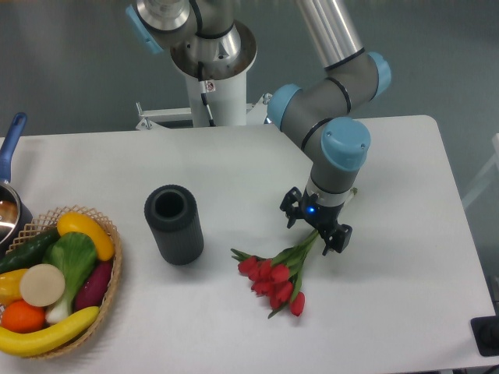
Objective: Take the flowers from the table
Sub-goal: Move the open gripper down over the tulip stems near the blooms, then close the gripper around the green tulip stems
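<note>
The flowers (pixel 274 274), a bunch of red tulip buds on green stems, lie on the white table (pixel 405 296) right of centre, buds toward the front and stems running up to the right. My gripper (pixel 315 229) is down over the stem part, open, with one finger (pixel 291 210) on the left of the stems and the other finger (pixel 340 238) on the right. The upper ends of the stems show just beyond the wrist. The bunch rests on the tabletop.
A dark ribbed cylinder vase (pixel 174 224) stands upright left of the flowers. A wicker basket (pixel 115 269) with fruit and vegetables sits at the front left. A pot with a blue handle (pixel 12 144) is at the left edge.
</note>
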Available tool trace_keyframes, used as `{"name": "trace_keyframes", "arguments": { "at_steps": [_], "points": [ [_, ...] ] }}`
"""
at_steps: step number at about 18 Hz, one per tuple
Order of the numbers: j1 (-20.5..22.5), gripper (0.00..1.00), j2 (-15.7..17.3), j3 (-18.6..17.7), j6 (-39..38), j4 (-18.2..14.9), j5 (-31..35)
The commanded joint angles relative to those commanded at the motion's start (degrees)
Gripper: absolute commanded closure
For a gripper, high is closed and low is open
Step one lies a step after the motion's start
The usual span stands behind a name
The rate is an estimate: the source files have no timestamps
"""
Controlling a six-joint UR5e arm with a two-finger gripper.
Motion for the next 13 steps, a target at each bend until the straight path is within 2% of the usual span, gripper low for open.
{"name": "trace_keyframes", "arguments": {
  "at_steps": [7, 8, 9, 10, 13],
  "points": [
    [-0.62, 0.00, -0.88, 0.00, 0.00, 0.62, 0.09],
    [-0.62, 0.04, -0.88, 0.09, 0.00, 0.62, 0.09],
    [-0.62, 0.18, -1.06, 0.17, 0.00, 0.62, 0.09],
    [-0.62, 0.26, -1.32, 0.26, 0.00, 0.70, 0.17],
    [-0.62, 0.33, -1.32, 0.26, 0.18, 0.79, 0.18]
  ]
}}
